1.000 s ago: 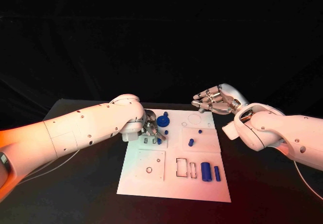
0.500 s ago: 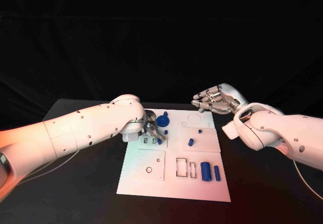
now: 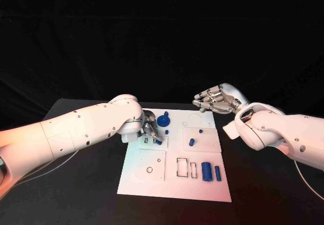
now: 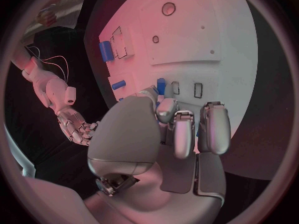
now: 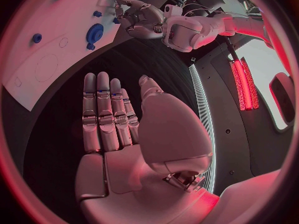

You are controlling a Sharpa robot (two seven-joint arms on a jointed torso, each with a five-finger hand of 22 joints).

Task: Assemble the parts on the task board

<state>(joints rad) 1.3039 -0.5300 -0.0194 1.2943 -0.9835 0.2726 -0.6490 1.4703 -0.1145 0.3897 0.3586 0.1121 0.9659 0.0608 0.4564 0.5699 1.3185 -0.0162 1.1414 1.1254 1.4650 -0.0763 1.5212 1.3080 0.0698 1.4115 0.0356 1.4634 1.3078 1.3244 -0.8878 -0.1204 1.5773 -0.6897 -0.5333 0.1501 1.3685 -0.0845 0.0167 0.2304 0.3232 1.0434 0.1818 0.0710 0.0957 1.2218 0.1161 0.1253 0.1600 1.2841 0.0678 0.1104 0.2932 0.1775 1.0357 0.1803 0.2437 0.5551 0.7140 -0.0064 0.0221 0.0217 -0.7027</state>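
The left hand is above the far-left part of the task board, its fingers curled over a small blue part beside two little rectangular slots. It most likely grips that part. Just beyond its knuckles sits a blue gear-like disc with a small blue peg past it.

The right hand hovers off the board's far right corner, over the black table; it holds nothing, with its fingers straight and close together and the thumb standing apart.

Further out on the white board, a short blue peg lies in the middle panel with a blue stud just beyond it. Nearer the robot, a fat blue cylinder and a thin blue bar lie side by side next to two empty rectangular outlines.
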